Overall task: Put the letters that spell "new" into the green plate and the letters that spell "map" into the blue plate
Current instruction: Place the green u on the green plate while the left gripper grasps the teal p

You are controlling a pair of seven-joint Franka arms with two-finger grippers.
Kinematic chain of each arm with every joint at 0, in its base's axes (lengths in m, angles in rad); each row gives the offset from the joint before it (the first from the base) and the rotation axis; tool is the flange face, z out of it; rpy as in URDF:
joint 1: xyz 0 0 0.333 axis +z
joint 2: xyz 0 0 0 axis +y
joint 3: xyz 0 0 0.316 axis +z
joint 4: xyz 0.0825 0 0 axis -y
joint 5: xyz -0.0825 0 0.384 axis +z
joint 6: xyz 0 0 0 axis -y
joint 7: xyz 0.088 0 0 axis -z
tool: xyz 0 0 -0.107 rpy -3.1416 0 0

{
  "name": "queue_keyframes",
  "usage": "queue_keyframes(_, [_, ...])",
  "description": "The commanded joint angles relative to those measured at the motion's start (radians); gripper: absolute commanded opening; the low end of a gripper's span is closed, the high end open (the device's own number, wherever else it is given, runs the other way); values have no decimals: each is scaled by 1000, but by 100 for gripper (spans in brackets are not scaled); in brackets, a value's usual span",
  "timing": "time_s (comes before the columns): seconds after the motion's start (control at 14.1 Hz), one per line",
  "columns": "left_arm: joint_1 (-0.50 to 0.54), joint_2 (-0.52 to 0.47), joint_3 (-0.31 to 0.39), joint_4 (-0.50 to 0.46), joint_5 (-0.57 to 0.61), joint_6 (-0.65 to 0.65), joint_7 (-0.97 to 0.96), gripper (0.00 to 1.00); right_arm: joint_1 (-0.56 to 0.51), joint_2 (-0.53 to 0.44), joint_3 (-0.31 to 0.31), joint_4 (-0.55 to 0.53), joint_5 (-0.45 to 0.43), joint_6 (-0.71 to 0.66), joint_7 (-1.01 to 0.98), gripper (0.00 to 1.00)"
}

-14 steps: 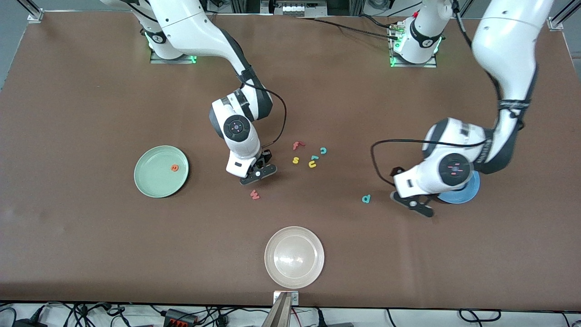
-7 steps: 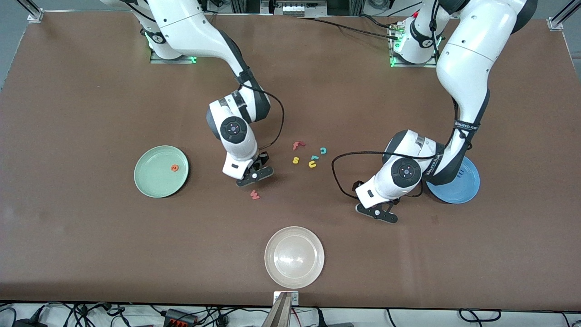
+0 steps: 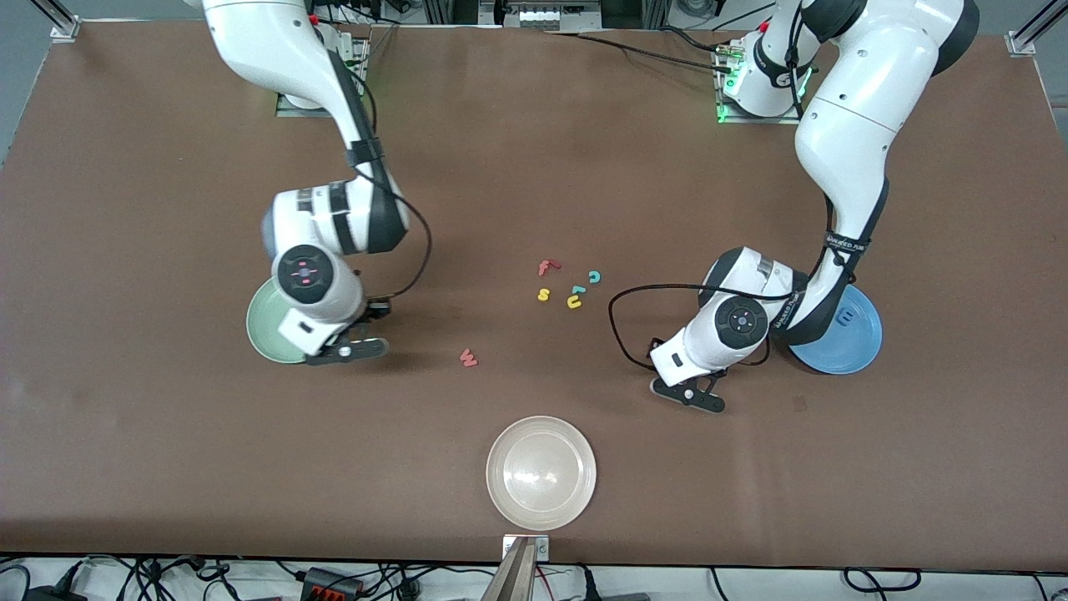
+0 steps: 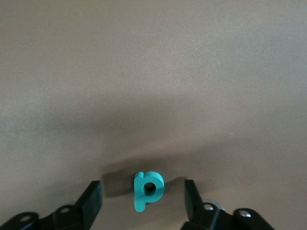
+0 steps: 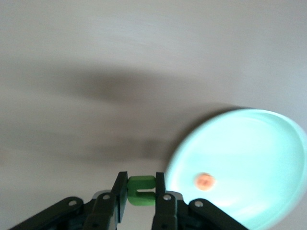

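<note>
Right gripper: green n being pinched beside the green plate, for dropping | Left gripper: fingers being closed around teal p, for grasping.

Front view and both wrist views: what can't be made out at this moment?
- Teal p: hidden in the front view by the left gripper, whose closing fingers flank it.
- Green n: hidden in the front view; the right gripper holds it beside the green plate.
- Orange e: blurred in the right wrist view, covered by the arm in front.
- Blue plate: partly covered by the left arm; a yellow a is not visible.
</note>
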Motion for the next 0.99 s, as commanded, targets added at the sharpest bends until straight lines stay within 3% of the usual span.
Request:
queue_keyframes(0.0, [0, 3, -2, 4, 16, 7, -16, 28, 4, -17, -63, -83, -13, 3, -83, 17])
queue_keyframes(0.07, [2, 3, -2, 4, 16, 7, -15, 17, -5, -17, -78, -100, -12, 6, -124, 17])
queue_keyframes(0.21, [3, -2, -2, 4, 16, 2, -10, 7, -74, -6, -75, -114, -6, 14, -190, 18])
queue_keyframes(0.35, [16, -20, -2, 5, 16, -15, -6, 7, -99, 16, -72, -114, -3, 32, -228, 18])
queue_keyframes(0.5, [49, -69, -2, 19, 19, -131, 2, 7, -119, 41, -65, -114, 16, 51, -228, 19])
queue_keyframes(0.71, [112, -149, 1, 21, 21, -319, 104, 6, -137, 86, -52, -112, 92, 86, -229, 31])
queue_keyframes(0.85, [179, -181, 4, 17, 23, -430, 177, 6, -139, 84, -52, -111, 99, 86, -226, 100])
queue_keyframes(0.92, [215, -190, 4, 17, 24, -484, 226, 6, -137, 80, -54, -102, 100, 78, -214, 100])
